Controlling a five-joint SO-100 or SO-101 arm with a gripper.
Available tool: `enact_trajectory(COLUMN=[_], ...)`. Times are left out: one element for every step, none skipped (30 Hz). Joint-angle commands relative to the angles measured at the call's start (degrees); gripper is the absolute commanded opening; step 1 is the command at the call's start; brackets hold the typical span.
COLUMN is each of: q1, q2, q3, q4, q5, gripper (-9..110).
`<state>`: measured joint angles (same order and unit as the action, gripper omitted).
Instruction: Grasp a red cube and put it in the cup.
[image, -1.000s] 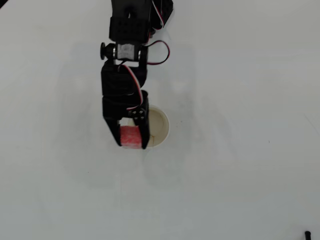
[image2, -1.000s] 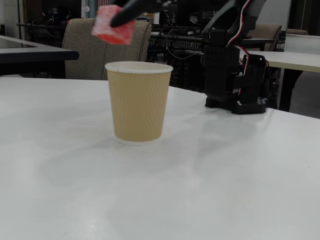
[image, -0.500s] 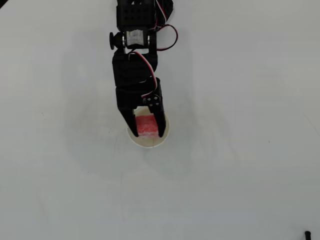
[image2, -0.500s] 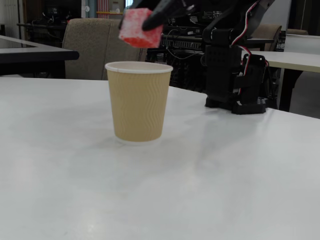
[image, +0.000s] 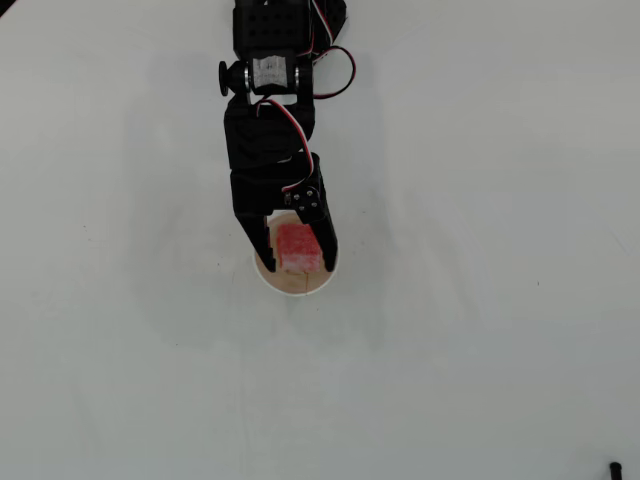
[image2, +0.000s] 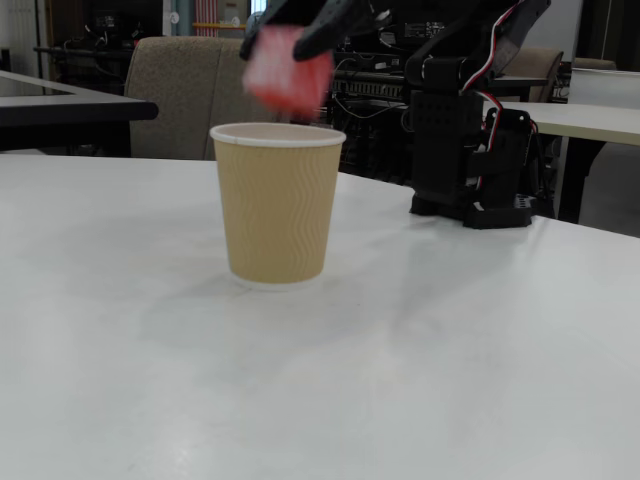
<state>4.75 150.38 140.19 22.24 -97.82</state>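
Note:
The red cube (image: 297, 247) is between my gripper's (image: 298, 265) black fingers, directly over the mouth of the cup (image: 296, 290). In the fixed view the red cube (image2: 288, 80) is a motion-blurred smear just above the rim of the tan, ribbed cup (image2: 275, 205). It sits below the gripper (image2: 287, 32), whose jaws stand slightly apart and no longer pinch it. The cup stands upright on the white table, its far rim hidden under the gripper in the overhead view.
The arm's black base (image2: 470, 150) stands behind and to the right of the cup in the fixed view. A chair (image2: 180, 95) and desks lie beyond the white table (image: 480, 300). A small black object (image: 614, 467) sits at the table's lower right corner.
The gripper carried the cube from beside the cup's left rim to over its mouth. Its jaws have now spread a little, and the cube has dropped toward the rim, blurred.

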Motion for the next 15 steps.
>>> enact_trajectory(q1=[1.1,1.1,1.1,1.1,1.1,1.1,1.1,1.1,1.1,1.1,1.1,1.3,1.8,2.3,3.0], q2=[1.7,1.7,1.7,1.8,1.8,2.1,2.4,2.7,3.1,3.5,4.0,4.4,4.8,5.2,5.4], q3=[-0.7,-0.7,-0.7,-0.7,-0.7,-0.7,-0.7,-0.7,-0.7,-0.7,-0.7,-0.7,-0.7,-0.7,-0.7], q4=[0.2,0.2,0.3,0.3,0.4,0.6,0.9,1.2,1.6,1.8,2.0,2.7,3.6,4.6,6.2], q5=[1.2,1.5,1.7,2.0,2.5,3.1,3.9,4.9,6.2,8.3,10.8,12.6,14.5,16.6,17.6], gripper=[29,29,29,29,29,29,29,29,29,29,29,29,29,29,28])
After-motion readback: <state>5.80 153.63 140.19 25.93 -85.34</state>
